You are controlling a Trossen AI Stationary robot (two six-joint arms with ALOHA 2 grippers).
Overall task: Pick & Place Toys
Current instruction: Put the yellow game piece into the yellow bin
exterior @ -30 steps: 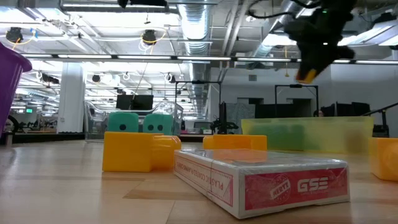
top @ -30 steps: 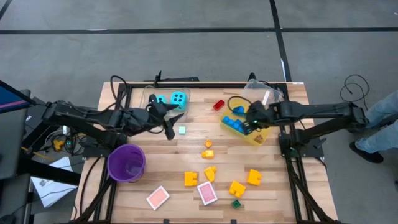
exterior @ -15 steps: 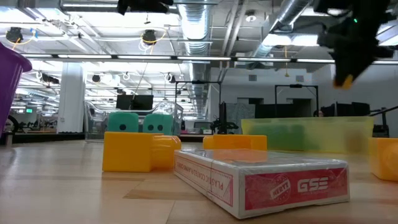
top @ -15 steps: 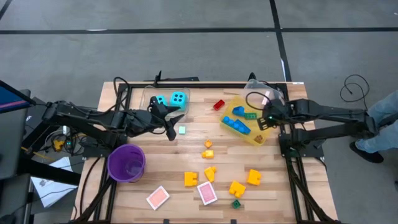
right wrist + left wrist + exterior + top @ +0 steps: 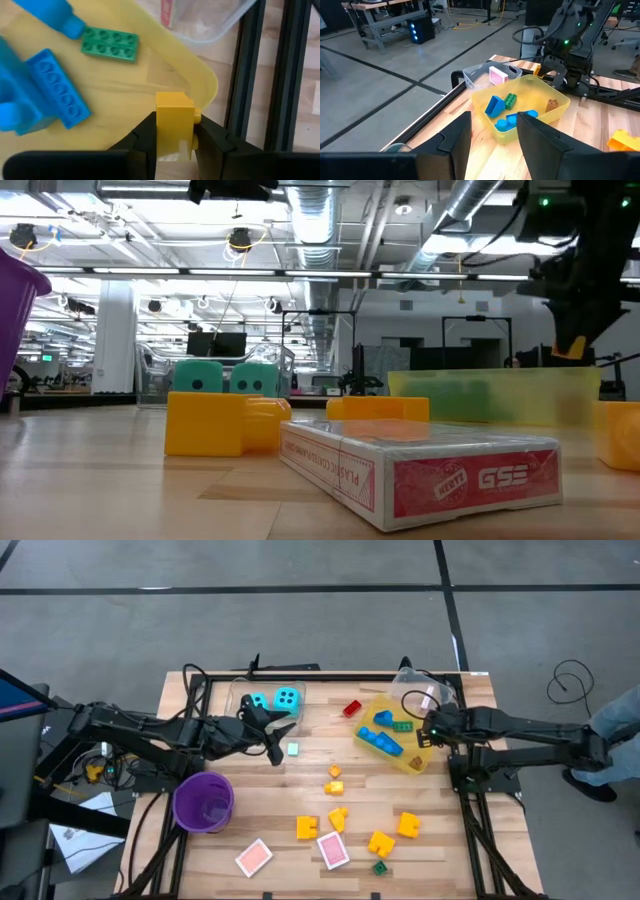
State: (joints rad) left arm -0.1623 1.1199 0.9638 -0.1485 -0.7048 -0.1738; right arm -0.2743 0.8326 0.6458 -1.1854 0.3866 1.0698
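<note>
R gripper (image 5: 175, 135) clamped a yellow brick (image 5: 174, 120), hanging over the yellow bin's (image 5: 419, 761) 3 o'clock rim, w/ blue bricks (image 5: 381, 740) and a green one (image 5: 401, 725) inside. L gripper (image 5: 278, 740), jaws narrowly apart and empty, sat at 9 o'clock of a pale green brick (image 5: 292, 749).

A purple cup (image 5: 204, 802) stood at the table's (image 5: 300, 785) left edge; a yellow bin (image 5: 432, 753) and a clear container (image 5: 424, 692) were set opposite.

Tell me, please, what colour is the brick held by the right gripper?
Yellow brick, clearest in the right wrist view.
</note>
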